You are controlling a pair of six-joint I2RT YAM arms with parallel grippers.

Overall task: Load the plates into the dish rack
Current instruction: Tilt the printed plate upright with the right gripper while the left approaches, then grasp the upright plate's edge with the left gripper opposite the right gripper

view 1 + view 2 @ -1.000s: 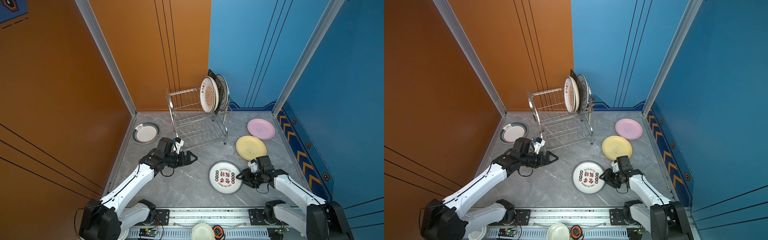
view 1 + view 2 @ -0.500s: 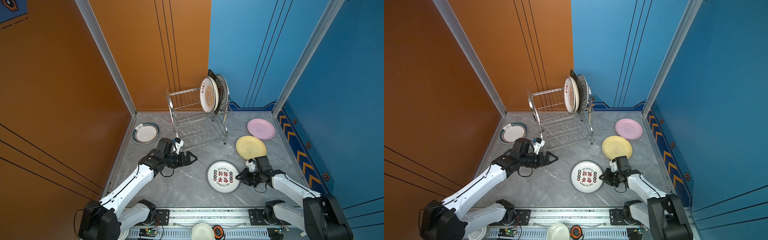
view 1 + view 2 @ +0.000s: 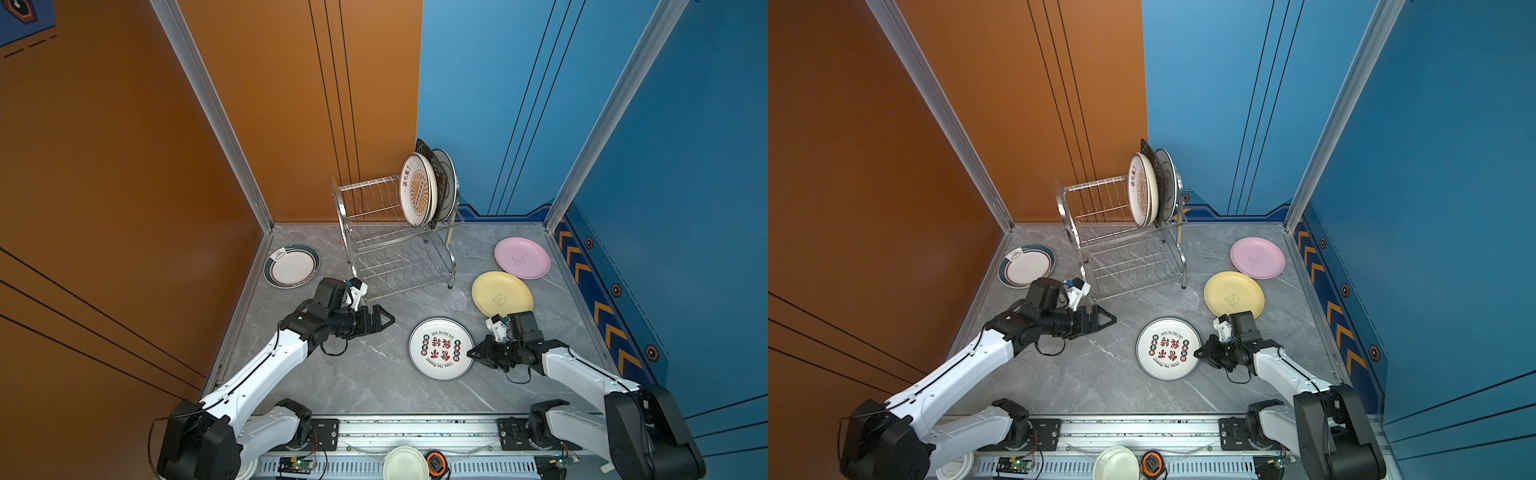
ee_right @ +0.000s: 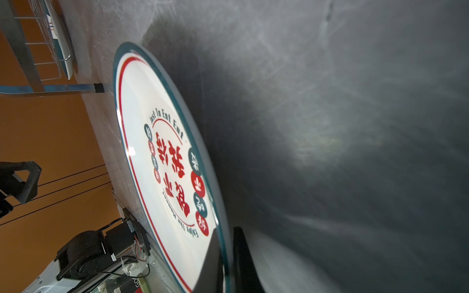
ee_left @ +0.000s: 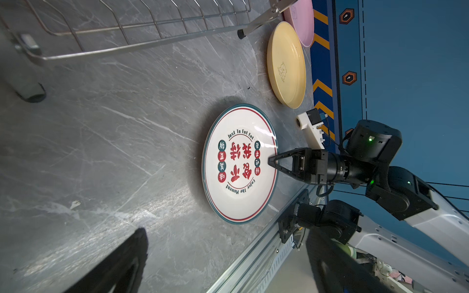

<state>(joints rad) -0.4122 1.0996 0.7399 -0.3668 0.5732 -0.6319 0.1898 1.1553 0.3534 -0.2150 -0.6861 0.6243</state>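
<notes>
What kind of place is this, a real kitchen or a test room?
Probably a robot test cell, not a kitchen: two arms on a rail, plain panel walls, and plates and a dish rack laid out on a table.

A robot test cell: 2 white arms (image 3: 266, 365) mounted on an aluminium rail (image 3: 415, 427) along the bottom edge, boxed in by orange wall panels (image 3: 104, 166) and blue wall panels (image 3: 685, 145) on metal posts (image 3: 207, 104)

The orange-sunburst plate (image 3: 419, 189), black square plate (image 3: 423, 146) and a third plate (image 3: 449, 183) stand upright atop the dish rack (image 3: 399, 262); the red-lettered plate (image 3: 440, 349), yellow plate (image 3: 500, 293), pink plate (image 3: 522, 257) and teal-rimmed plate (image 3: 291, 266) lie flat.
</notes>
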